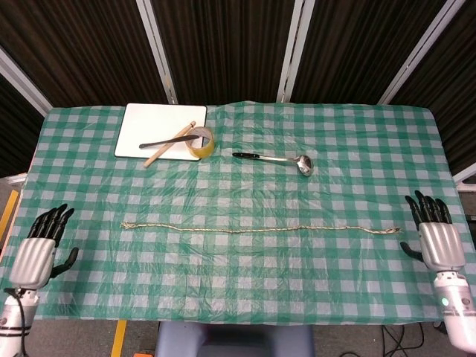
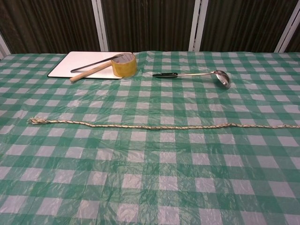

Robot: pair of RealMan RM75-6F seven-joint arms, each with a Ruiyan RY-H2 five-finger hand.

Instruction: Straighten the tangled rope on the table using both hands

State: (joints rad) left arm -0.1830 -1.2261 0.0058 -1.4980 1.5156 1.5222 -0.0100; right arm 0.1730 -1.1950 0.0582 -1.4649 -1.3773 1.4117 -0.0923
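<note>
A thin tan rope [image 1: 260,229] lies stretched in a nearly straight line across the green checked tablecloth, and the chest view shows the same rope [image 2: 154,125] running from left to the right edge. My left hand [image 1: 41,244] hovers at the table's left front edge, fingers spread, holding nothing, well left of the rope's knotted end. Off the rope's other end, my right hand [image 1: 436,236] is at the right front edge, fingers apart and empty. Neither hand appears in the chest view.
At the back left lies a white cutting board [image 1: 149,119] with a wooden stick and a dark utensil on it. A roll of yellow tape [image 1: 200,141] sits at its corner. A metal ladle [image 1: 281,159] lies mid-table behind the rope.
</note>
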